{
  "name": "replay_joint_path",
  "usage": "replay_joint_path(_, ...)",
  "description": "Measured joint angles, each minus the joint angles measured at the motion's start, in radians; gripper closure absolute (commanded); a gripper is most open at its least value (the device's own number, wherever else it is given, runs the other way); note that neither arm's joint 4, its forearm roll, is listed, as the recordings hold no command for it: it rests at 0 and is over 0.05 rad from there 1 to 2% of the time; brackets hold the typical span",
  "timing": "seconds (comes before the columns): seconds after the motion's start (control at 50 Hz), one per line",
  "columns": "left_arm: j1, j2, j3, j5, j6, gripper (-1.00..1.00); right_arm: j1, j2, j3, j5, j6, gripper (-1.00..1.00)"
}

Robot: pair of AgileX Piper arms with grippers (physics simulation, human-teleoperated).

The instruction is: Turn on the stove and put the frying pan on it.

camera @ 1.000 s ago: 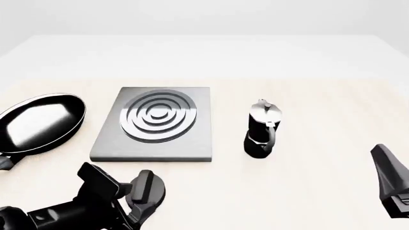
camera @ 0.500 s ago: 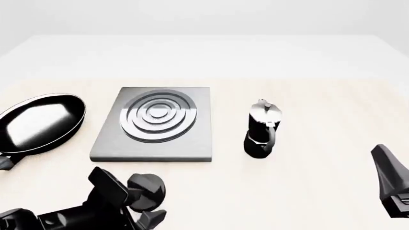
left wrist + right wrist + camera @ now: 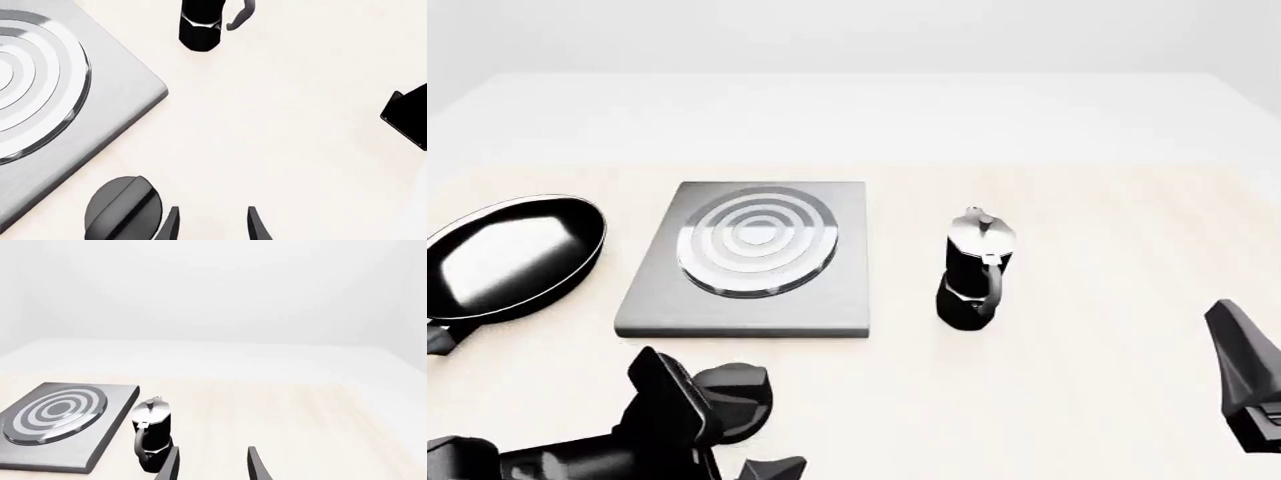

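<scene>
Front view. Your left gripper [image 3: 741,455] sits at the near edge of the table, at 6 o'clock from the stove [image 3: 751,258], just beside the knob [image 3: 737,398]. In the left wrist view its fingers [image 3: 168,226] stand apart with bare table between them; the knob [image 3: 123,209] lies beside one fingertip, outside the gap, so nothing is held. Your right gripper [image 3: 1248,375] waits at 3 o'clock, well apart from everything; its fingers [image 3: 169,465] are likewise spread and empty, with the moka pot [image 3: 151,436] showing ahead of them.

The pan [image 3: 510,257] rests on the table at 9 o'clock from the stove, just beside the slab, handle toward the near edge. The burner [image 3: 758,243] is bare. The moka pot [image 3: 976,270] stands upright at 3 o'clock from the stove.

Step in hand, as judged: the pan. That the stove is on can be told from these views. The pan comes next, and the left arm is the nearer one.
</scene>
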Motion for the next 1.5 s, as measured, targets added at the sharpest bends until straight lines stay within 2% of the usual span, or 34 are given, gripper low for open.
replay_joint_path(0.32, -0.028, -0.231, -0.082, 0.228, 0.020, -1.00, 0.001, 0.000, -0.005, 0.001, 0.004, -1.00)
replay_joint_path(0.56, 0.030, -0.430, -0.173, 0.470, 0.067, -1.00, 0.003, 0.000, -0.011, 0.001, 0.009, -1.00)
replay_joint_path(0.84, 0.223, -0.632, -0.273, 0.771, 0.155, -1.00, 0.013, 0.000, -0.021, 0.003, 0.014, -1.00)
replay_joint_path(1.04, 0.381, -0.711, -0.339, 0.926, 0.232, -1.00, 0.024, 0.000, -0.037, 0.011, 0.014, -1.00)
replay_joint_path(1.24, 0.535, -0.742, -0.379, 1.009, 0.302, -1.00, 0.037, 0.000, -0.056, 0.022, 0.012, -1.00)
replay_joint_path(1.5, 0.720, -0.737, -0.401, 1.037, 0.377, -1.00, 0.058, 0.000, -0.070, 0.029, 0.008, -1.00)
